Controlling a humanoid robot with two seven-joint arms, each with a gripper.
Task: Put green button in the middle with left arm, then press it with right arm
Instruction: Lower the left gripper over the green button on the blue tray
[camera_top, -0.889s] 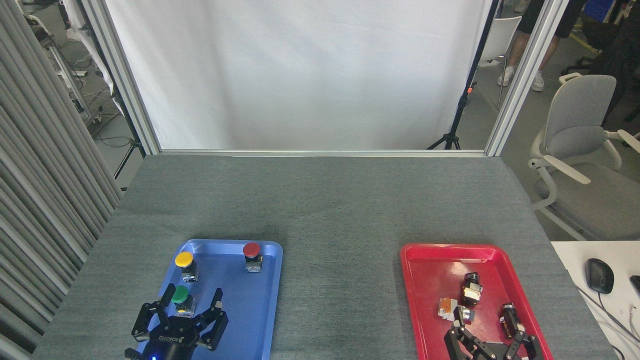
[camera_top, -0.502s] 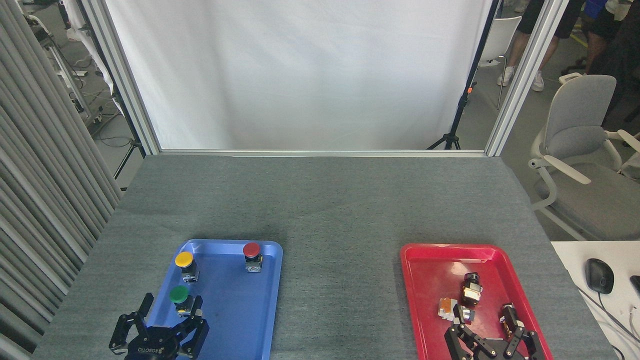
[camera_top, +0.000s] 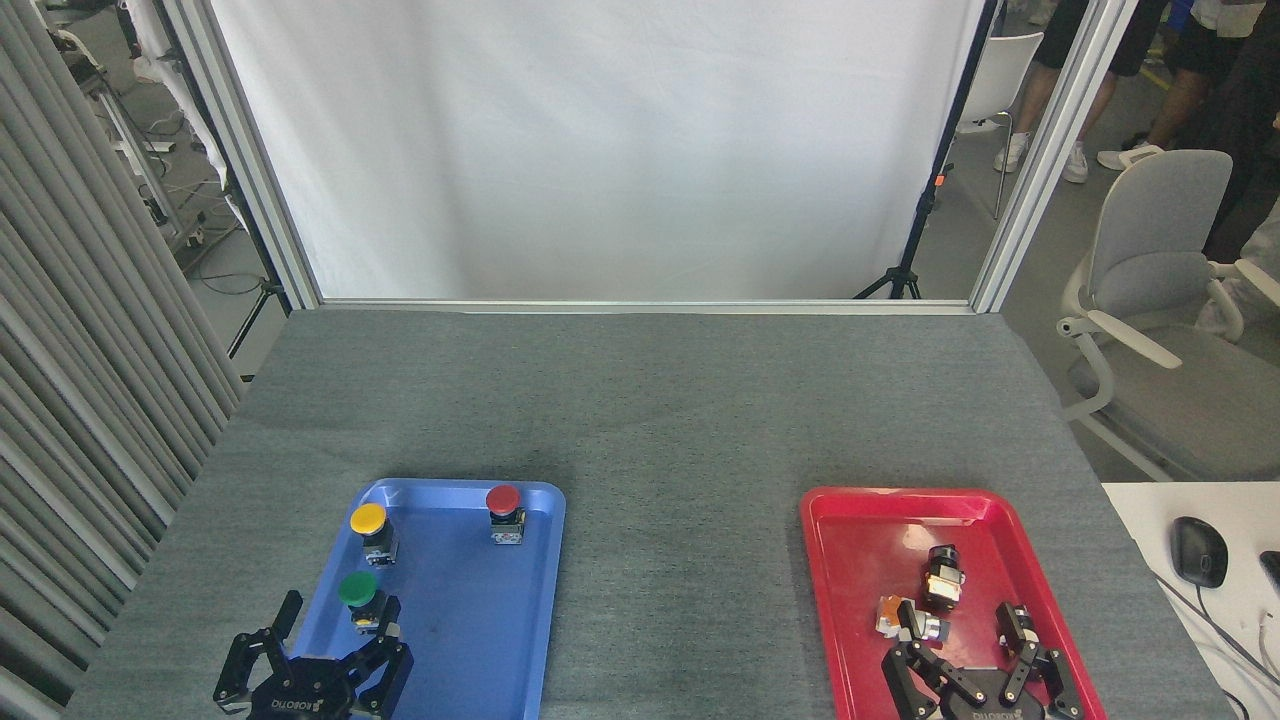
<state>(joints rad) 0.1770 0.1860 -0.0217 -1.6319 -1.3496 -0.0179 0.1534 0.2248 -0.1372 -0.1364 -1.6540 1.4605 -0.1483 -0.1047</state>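
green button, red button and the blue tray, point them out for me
green button (camera_top: 357, 588), head view, on its round green cap
red button (camera_top: 502, 498), head view, on its red cap
blue tray (camera_top: 480, 610), head view, on its bare floor

Green button (camera_top: 358, 591) upright in blue tray (camera_top: 480, 640), at 6 o'clock from yellow button (camera_top: 368, 520). Left hand (camera_top: 335, 625) spread wide just beside it, apart. Right hand (camera_top: 960, 625) spread over red tray (camera_top: 860, 560).
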